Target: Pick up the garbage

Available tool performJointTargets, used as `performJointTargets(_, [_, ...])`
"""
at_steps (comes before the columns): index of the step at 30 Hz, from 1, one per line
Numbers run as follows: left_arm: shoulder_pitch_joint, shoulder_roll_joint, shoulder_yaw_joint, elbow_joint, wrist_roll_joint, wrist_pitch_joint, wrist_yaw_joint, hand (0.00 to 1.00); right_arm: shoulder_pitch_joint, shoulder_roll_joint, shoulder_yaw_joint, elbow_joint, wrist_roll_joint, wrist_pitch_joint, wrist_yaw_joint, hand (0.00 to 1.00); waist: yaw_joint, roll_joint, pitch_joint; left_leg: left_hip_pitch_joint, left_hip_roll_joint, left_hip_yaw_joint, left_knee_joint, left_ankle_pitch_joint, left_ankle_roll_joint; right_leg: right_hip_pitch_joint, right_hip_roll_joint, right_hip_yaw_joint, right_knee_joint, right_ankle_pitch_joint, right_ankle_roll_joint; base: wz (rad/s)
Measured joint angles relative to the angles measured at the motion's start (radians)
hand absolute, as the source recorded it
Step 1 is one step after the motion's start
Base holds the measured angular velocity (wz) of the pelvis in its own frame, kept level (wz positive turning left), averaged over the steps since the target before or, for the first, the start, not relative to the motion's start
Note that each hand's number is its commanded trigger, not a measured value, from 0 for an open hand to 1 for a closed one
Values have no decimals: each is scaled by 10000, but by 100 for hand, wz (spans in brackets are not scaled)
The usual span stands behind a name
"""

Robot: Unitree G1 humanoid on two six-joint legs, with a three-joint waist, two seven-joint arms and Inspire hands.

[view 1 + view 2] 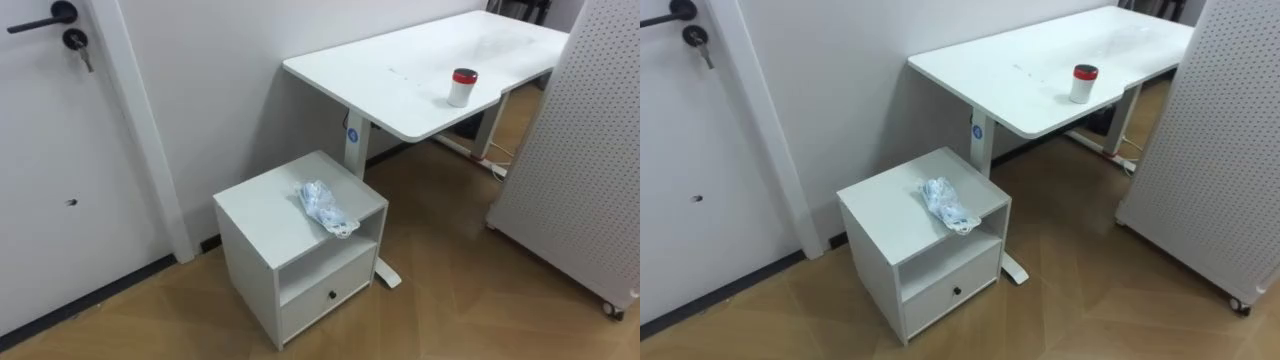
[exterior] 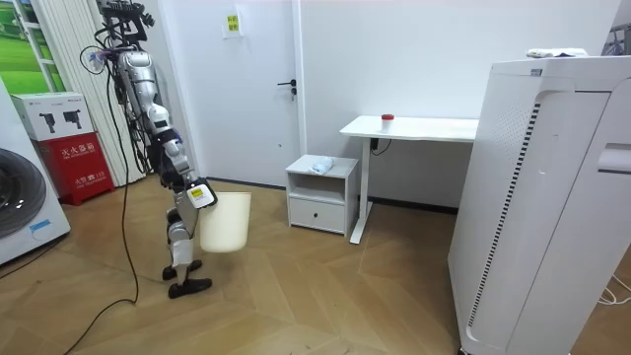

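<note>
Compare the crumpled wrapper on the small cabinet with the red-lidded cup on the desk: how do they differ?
The crumpled wrapper lies limp and shapeless on the small cabinet; the red-lidded cup stands upright on the desk. The wrapper is bluish-white; the cup is white with a red top. Both sit near an edge.

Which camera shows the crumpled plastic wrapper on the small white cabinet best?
The left eye view: the crumpled bluish-white plastic wrapper lies close, unobstructed. The right eye view shows it likewise; the room view, small and distant.
</note>
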Motion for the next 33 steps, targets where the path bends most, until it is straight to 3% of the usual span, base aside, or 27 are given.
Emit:
performJointTargets(12, [-199, 9, 1, -16, 8, -17, 28, 0, 39, 3, 0, -1, 8, 2, -7, 100, -18, 36, 30, 61, -4, 105, -29, 0, 5, 18, -10, 59, 6, -1, 1, -3])
performJointTargets(20, [-182, 40, -2, 106, 12, -21, 28, 0, 99, 0, 5, -5, 82, -24, -17, 100, -20, 36, 33, 162, -48, -81, 6, 2, 9, 210, -63, -202, 9, -22, 19, 8])
performJointTargets(27, [-170, 44, 16, 117, 16, -54, 27, 0, 200, -1, 0, -149, 139, -38, 23, 100, 2, -17, -6, -28, -59, -139, 227, -51, 43, 52, -96, -217, 203, -139, 7, 2])
performJointTargets(28, [-178, 42, 29, 129, 67, -55, 27, 0, 177, -1, -1, -145, 119, -33, 38, 100, 16, -58, -33, -118, -49, -141, 358, -88, 28, -7, -96, -226, 260, -175, -21, 0])
performJointTargets(30, [-230, 41, 183, 214, 127, -36, 28, 0, 168, -12, -77, -113, 119, -44, 121, 100, 7, -50, 6, -234, -41, -171, 653, -218, -1, -137, -102, -325, 593, -397, -50, 6])
performJointTargets(33, [-299, 64, 429, 204, 160, -23, 26, 0, 166, -44, -107, -165, 131, -49, 185, 100, 60, -88, 2, -864, 101, -15, 2178, -757, -212, -654, -132, -391, 1655, -1075, -120, 4])
